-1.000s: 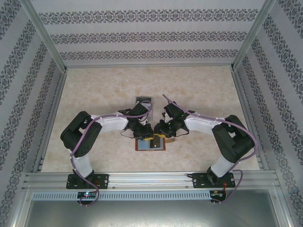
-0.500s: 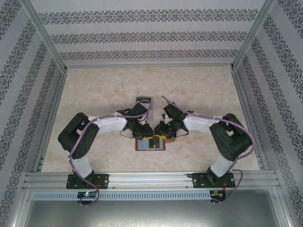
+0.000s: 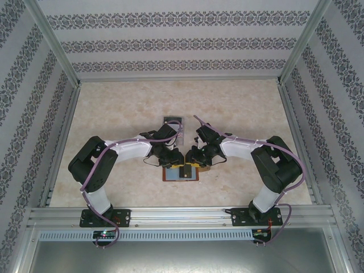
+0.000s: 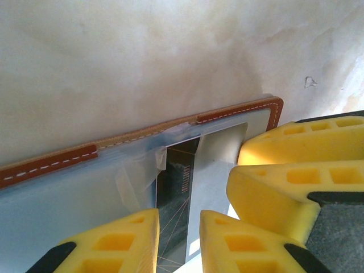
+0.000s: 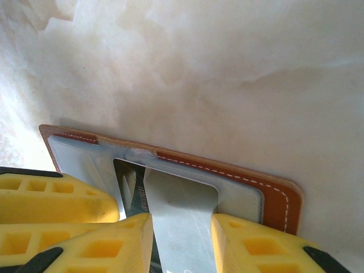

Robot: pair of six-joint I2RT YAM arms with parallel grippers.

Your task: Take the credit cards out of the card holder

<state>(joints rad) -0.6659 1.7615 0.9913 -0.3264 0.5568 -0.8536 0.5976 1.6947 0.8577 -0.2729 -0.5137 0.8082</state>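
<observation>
The card holder lies open and flat on the table between the two arms, its brown stitched edge framing grey-blue pockets. One dark credit card sticks out of one pocket, part of it pale with glare. My right gripper is part open over the card's pale part, a yellow finger on each side. My left gripper stands open a little, its fingertips on either side of the card's dark strip, close beside the right gripper's fingers.
A small grey rectangular thing lies on the table just behind the left arm's wrist. Patterned walls and aluminium rails enclose the marbled tabletop. Both wrists crowd together over the card holder.
The left arm's elbow has shifted slightly to the left. Both grippers stay over the card holder, and a dark card now shows where a yellow fingertip was.
</observation>
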